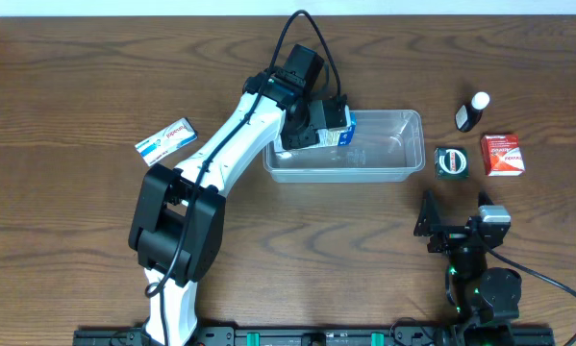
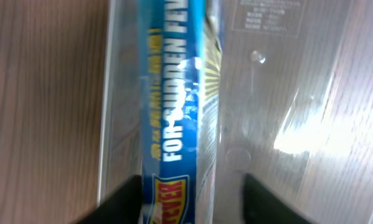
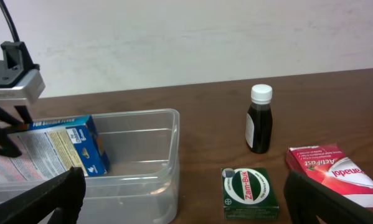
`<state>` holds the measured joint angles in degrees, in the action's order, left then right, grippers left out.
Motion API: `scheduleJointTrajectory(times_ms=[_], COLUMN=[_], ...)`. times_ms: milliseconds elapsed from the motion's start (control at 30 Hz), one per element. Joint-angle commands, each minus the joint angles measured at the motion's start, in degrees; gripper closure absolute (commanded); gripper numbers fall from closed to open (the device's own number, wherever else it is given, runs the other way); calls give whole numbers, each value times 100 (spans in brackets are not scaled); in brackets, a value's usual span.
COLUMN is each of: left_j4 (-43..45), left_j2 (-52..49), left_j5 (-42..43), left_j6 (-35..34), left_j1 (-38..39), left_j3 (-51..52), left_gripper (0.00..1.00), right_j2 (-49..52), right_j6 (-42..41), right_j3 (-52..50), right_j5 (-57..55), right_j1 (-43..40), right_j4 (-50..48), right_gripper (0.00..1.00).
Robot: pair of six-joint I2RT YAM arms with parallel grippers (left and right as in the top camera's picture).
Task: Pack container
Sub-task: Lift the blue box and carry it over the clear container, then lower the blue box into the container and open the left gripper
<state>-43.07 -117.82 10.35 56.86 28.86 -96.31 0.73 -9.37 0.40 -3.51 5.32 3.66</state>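
Observation:
The clear plastic container [image 1: 393,117] lies right of the table's middle; it also shows in the left wrist view [image 2: 286,74] and the right wrist view [image 3: 142,118]. A blue box [image 1: 334,130] printed "FOR SUDDEN FEVER" stands on edge inside the container's left end [image 2: 174,93] [image 3: 61,146]. My left gripper [image 1: 312,123] is over that end, its fingers [image 2: 192,183] either side of the box. The left finger touches it and the right finger stands apart, so it is open. My right gripper [image 1: 430,223] is open and empty, raised near the front right [image 3: 186,193].
A white and blue box [image 1: 165,140] lies left of the container. To its right are a green Zam-Buk box [image 1: 451,161] [image 3: 248,193], a red box [image 1: 502,154] [image 3: 329,171] and a dark bottle with a white cap [image 1: 472,111] [image 3: 259,121].

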Motion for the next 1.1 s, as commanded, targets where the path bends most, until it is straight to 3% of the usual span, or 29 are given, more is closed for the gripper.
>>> scheduleJointTrajectory(times_ms=[0,733,767,800,867,967,1067], left_j4=[-4,-229,-262,-293,-297,-153,216], left_j2=[-17,833,833,831,831,831,796], left_j5=[57,363,363,363,411,671,828], left_j6=[11,-164,-166,-166,-195,-549,-1390], left_j1=[-35,-2,-2,-2,-2,-2,-2], left_j3=[-129,-131,-131,-131,-131,-131,-131], left_gripper=[43,43,48,75,94,94,94], right_j2=[-17,-17,-17,-17,-17,-17,-17], right_j6=[87,87,87,87,87,87,87], right_j3=[-9,-9,-9,-9,-9,-9,-9], right_j5=[-9,-9,-9,-9,-9,-9,-9], right_j1=[-44,-44,-44,-44,-44,-44,-44], right_j4=[24,24,24,24,24,24,24], right_gripper=[1,1,1,1,1,1,1])
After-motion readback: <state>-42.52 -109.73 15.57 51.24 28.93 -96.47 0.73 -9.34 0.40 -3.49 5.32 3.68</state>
